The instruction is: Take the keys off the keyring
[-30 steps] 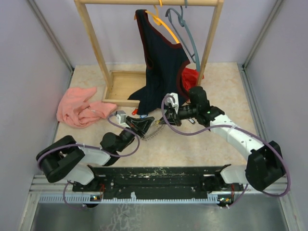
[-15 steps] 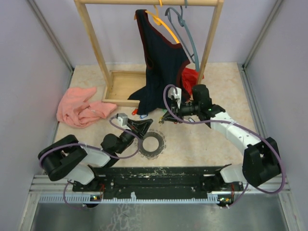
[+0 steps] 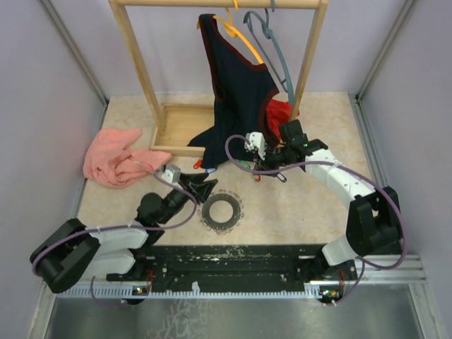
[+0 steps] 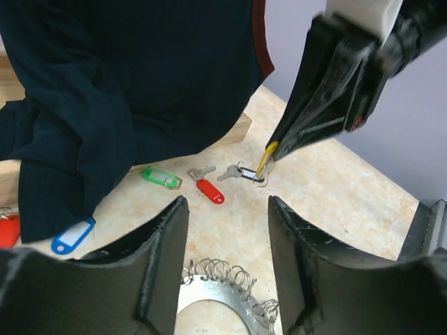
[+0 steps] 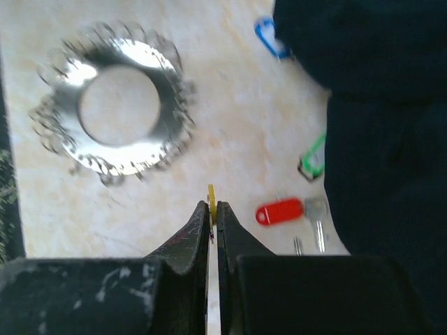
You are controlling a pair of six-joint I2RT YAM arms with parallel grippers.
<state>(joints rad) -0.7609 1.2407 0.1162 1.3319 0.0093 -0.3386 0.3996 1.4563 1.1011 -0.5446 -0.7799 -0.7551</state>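
Metal keyring (image 3: 221,210) lies flat on your worktop (image 3: 304,205), just ahead of your left pincer (image 4: 227,209), whose jaws stand apart. Your right pincer (image 5: 211,209) is clamped on a yellow key (image 4: 264,159). A red key (image 4: 209,191), green key (image 4: 160,178) and blue key (image 4: 72,235) lie loose beside a dark garment (image 4: 119,77).

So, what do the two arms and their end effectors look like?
Both arms, the left arm and right arm, have white shells between bulky black joints, with a purple cable looping along each. The left end effector and right end effector have two matte black tapering fingers.
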